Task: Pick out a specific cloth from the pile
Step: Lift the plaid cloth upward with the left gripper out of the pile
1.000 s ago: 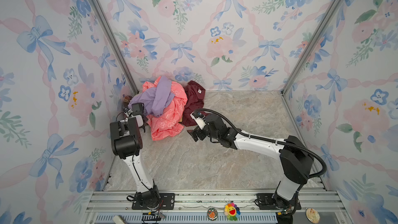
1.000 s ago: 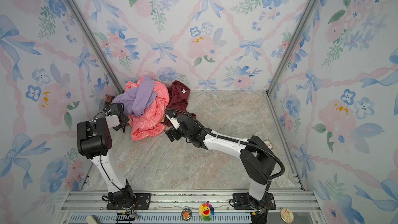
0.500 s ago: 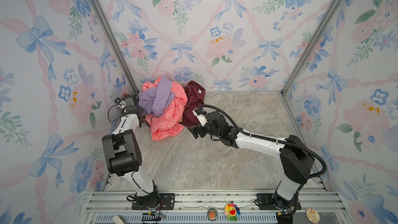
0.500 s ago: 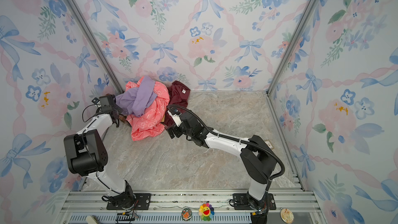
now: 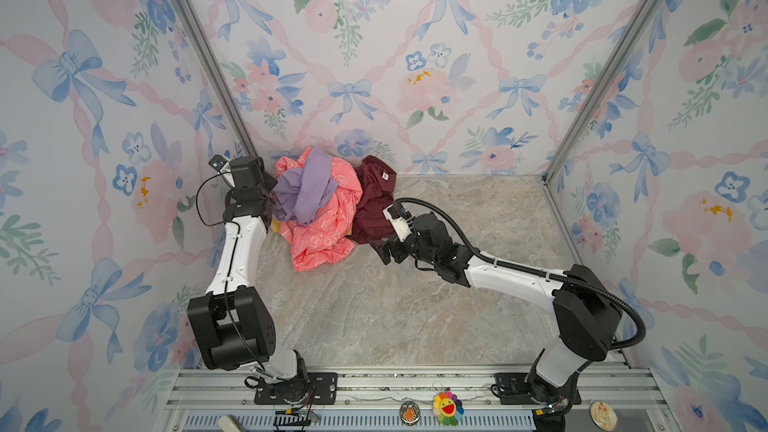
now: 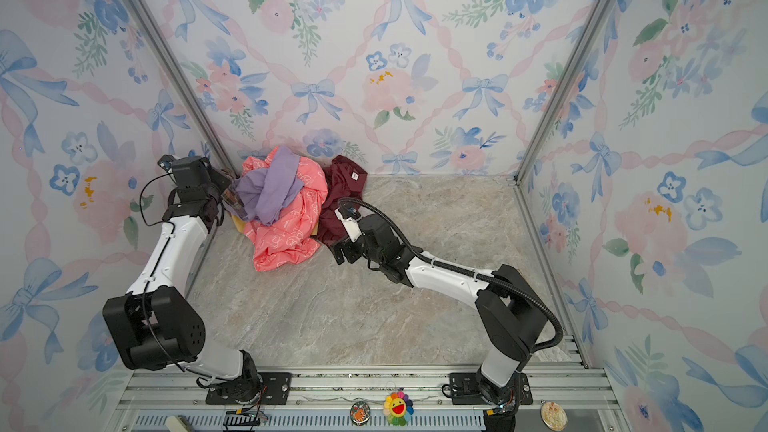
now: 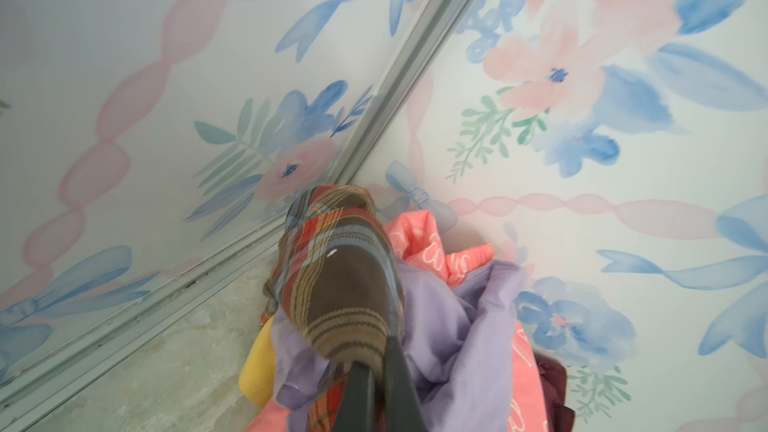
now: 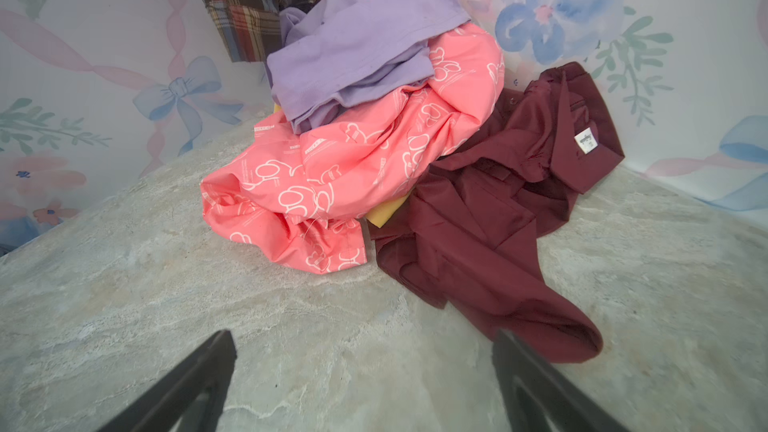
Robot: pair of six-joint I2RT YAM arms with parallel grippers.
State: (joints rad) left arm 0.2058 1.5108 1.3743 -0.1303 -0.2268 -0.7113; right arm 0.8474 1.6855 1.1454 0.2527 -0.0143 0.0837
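Marble-look floor [image 5: 395, 305]. My left claw [image 7: 372, 376] pinches brown-orange plaid cloth [image 7: 336, 280], tail under lilac garment [image 7: 457, 318] of pile [image 5: 324, 226]; right claw [image 8: 361, 338] spread, empty. Step: extraction. Next I'd draw plaid free.

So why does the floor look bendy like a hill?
Right wrist view: the wide lens bulges the marble floor into a hump. Left wrist view: the plaid cloth looms close, its edges smeary. Both top views: sharp, evenly lit.

Woven plaid cloth [image 7: 340, 276], glossy coral-pink fabric [image 8: 353, 168], matt marbled floor [image 5: 395, 318]
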